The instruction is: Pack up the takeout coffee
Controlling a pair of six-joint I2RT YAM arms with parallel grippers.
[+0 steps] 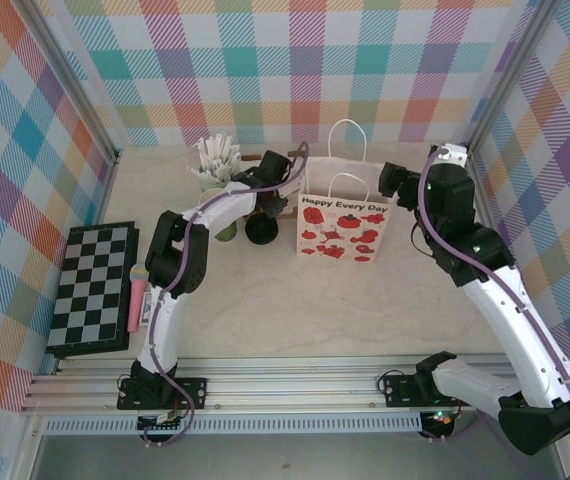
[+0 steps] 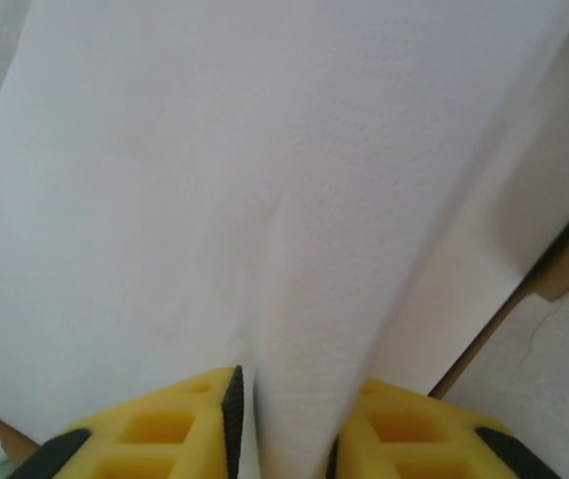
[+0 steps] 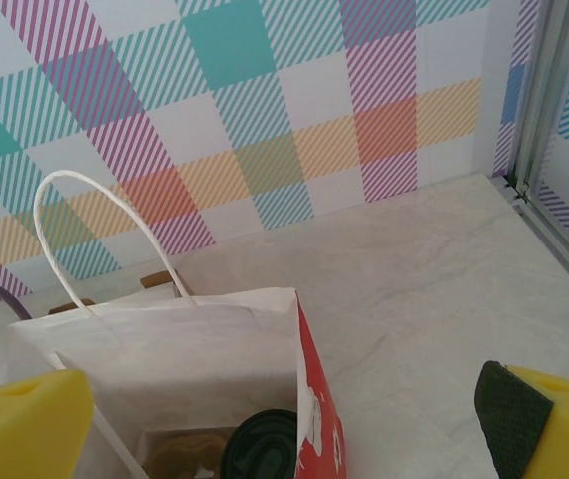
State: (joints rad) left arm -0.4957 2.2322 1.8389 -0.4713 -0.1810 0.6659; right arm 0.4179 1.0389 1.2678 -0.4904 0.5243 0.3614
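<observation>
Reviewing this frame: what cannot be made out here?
Right wrist view: black lid inside the paper bag; what sits beneath is cut off by the bottom edge.
Same view: tan item beside the lid, too cropped to identify.
Left wrist view: bag wall pinched in the left pincer blocks everything beyond.
Top view: bag's interior hidden by its front panel.

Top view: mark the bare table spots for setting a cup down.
Free: the table between paper bag and near rail; also right of the bag, under the right arm. Crowded: back left, around white sticks and left claw.
</observation>
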